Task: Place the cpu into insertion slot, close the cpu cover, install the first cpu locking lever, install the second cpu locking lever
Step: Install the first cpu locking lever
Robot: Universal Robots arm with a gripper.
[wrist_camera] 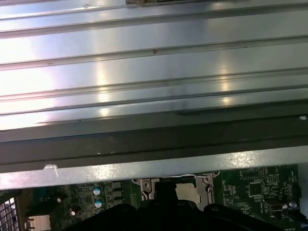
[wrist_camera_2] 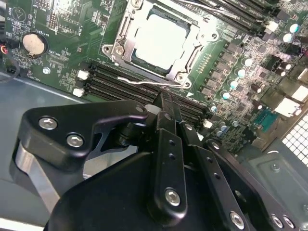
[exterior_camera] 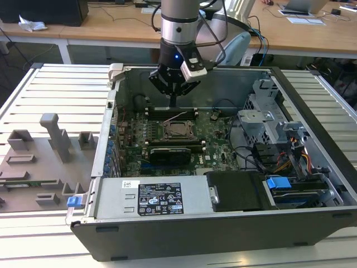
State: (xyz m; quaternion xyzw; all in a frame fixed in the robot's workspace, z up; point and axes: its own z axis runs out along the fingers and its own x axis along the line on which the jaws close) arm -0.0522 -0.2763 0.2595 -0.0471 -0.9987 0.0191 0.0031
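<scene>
The gripper hangs inside the open case, above the board, with its fingers pressed together and carrying nothing. In the second wrist view the fingertips come to a single narrow point just short of the slot, a little short of the thin wire lever that lies along the socket's near edge, beside the memory slots. The tip does not touch the lever.

The cpu already sits in the slot, just ahead of the fingertips. Its pale metal top shows through the window of the cover, which lies flat over it. Judged from this, the placing and the cover step are done, and the work now concerns the lever nearest the fingertips.

Handling notes, as judgement:
- The lever is a slender sprung steel wire. Expect it to be stiff along its length but to resist bending and to snap back if released early.
- It is smooth and round, so a closed fingertip can slide off it. Push at the bent handle end, not mid-span.
- The cover is thin sheet metal: light, rigid enough, and easily scratched.
- The cpu is light, flat and rigid, but the contacts beneath it are fragile. Keep all load on the lever and none on the chip top.
- The components around the socket are small and brittle. A slip toward the memory slots risks damage.
</scene>
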